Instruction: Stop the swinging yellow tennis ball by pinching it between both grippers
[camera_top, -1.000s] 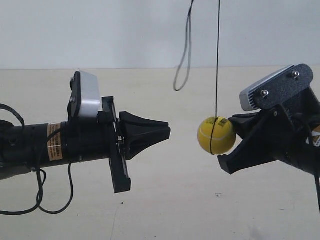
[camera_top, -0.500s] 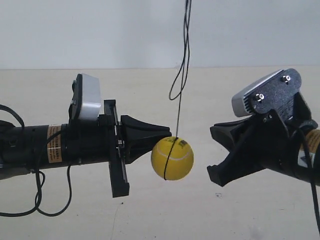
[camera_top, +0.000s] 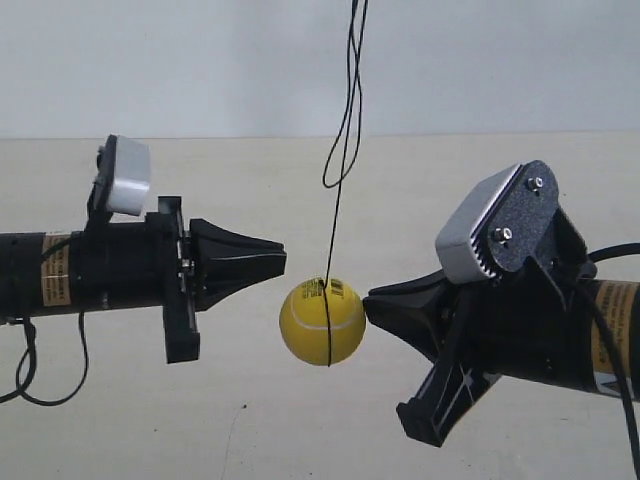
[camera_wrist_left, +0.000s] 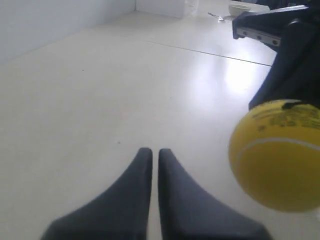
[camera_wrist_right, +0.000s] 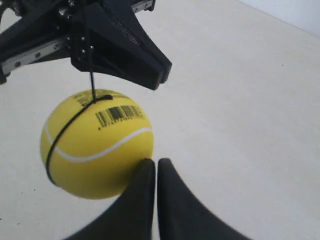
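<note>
Between my left tool (camera_top: 284, 262) and right tool (camera_top: 368, 304), both clenched, the yellow tennis ball (camera_top: 312, 325) has swung back; pinch incomplete.

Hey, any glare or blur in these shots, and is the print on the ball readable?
Left wrist view: a bright glare patch on the pale surface; the yellow tennis ball looks soft, its print blurred. Right wrist view: the ball's barcode is crisp, tips of the right end effector slightly soft. Exterior view: even light, no glare.
</note>
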